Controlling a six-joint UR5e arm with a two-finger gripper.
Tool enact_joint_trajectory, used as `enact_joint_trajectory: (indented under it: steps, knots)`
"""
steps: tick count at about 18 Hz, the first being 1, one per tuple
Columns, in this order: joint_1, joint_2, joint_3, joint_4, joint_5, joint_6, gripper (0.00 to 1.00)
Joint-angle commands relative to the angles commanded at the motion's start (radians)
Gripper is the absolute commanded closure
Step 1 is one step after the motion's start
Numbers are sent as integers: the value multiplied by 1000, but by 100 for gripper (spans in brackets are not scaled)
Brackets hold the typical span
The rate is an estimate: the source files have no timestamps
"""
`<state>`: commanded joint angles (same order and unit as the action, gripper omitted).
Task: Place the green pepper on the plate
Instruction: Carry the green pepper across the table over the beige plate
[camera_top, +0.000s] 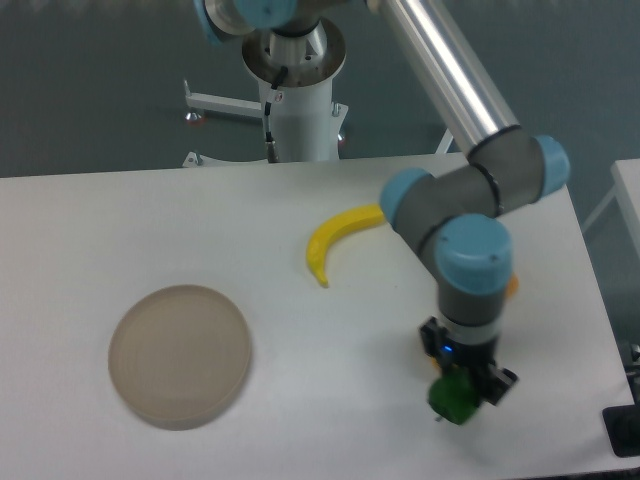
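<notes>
End effector (456, 396) grips green pepper (451, 398); plate (180, 354) well apart left.

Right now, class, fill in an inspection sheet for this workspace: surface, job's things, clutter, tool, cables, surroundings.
Surface: white table, flat and matte.
Job's things: green pepper held in the tool, right of centre near the front edge; plate at front left, nothing on it.
Clutter: yellow banana mid-table; a sliver of something orange shows behind the arm.
Tool: tool points down, shut on the green pepper.
Cables: one cable runs down the arm's base column.
Surroundings: dark backdrop, white metal stand legs behind the table.
</notes>
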<state>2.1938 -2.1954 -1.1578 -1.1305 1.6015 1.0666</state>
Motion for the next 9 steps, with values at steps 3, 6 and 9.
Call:
enact_joint_trajectory:
  steps: [3,6,9]
  knots:
    - [-55,60,-87,8,-8,-134,58]
    - [-120,101,-147,14,-9,-232,57]
    - [-180,106,-174,17,-20,-322,57]
